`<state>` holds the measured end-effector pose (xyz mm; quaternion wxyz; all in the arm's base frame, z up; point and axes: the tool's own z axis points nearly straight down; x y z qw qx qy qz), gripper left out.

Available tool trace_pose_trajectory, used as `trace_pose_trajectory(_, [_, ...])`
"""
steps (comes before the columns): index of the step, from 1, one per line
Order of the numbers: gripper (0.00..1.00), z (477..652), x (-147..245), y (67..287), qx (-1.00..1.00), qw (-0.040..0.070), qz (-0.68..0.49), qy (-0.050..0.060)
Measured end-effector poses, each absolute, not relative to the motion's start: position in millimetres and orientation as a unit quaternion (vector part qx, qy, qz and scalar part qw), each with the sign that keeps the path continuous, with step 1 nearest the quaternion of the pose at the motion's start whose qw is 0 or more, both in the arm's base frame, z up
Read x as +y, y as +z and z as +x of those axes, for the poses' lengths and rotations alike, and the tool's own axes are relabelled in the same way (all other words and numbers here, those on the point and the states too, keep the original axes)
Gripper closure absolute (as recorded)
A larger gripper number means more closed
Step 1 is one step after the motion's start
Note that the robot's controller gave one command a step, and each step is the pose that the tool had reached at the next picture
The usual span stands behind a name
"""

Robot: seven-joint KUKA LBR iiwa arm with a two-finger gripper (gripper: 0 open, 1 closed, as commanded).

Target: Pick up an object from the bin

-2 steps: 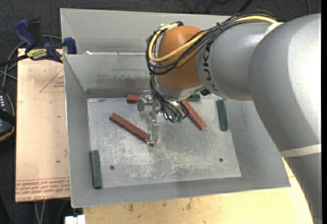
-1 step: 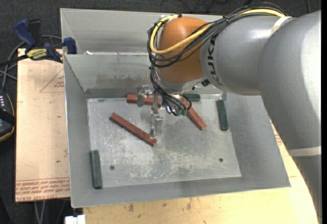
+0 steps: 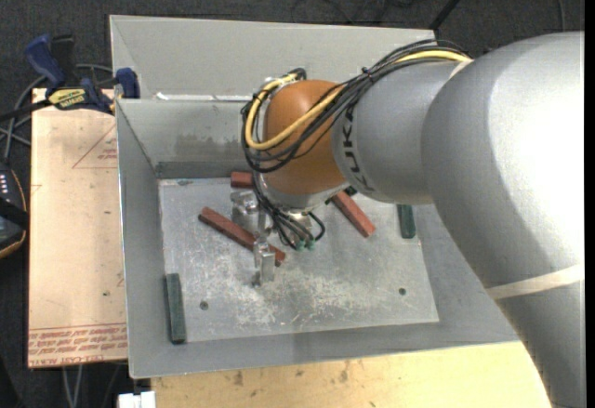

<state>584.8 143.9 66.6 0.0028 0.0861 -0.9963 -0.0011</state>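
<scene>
My gripper hangs low over the middle of the bin, under the orange wrist cover, and comes down to the bin floor. A long red-brown bar lies slantwise beside it, and the bar's right end runs under the gripper. A short red-brown piece lies just behind, near the back wall, partly hidden by the wrist.
Another red-brown bar lies slantwise to the right of the gripper. A dark green bar lies near the right wall, and a second dark green bar lies at the front left corner. The arm covers the bin's right rear.
</scene>
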Motion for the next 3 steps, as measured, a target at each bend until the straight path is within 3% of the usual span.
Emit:
trace_pose_trajectory(1, [0.0, 626.1, 163.3, 70.5, -1.0, -0.003, -0.003, -0.002])
trace_pose_trajectory(2, [1.0, 626.0, 163.1, 71.4, -1.0, -0.002, -0.003, -0.001])
trace_pose_trajectory(3, [1.0, 627.0, 167.4, 291.0, -1.0, -0.006, 0.009, -0.002])
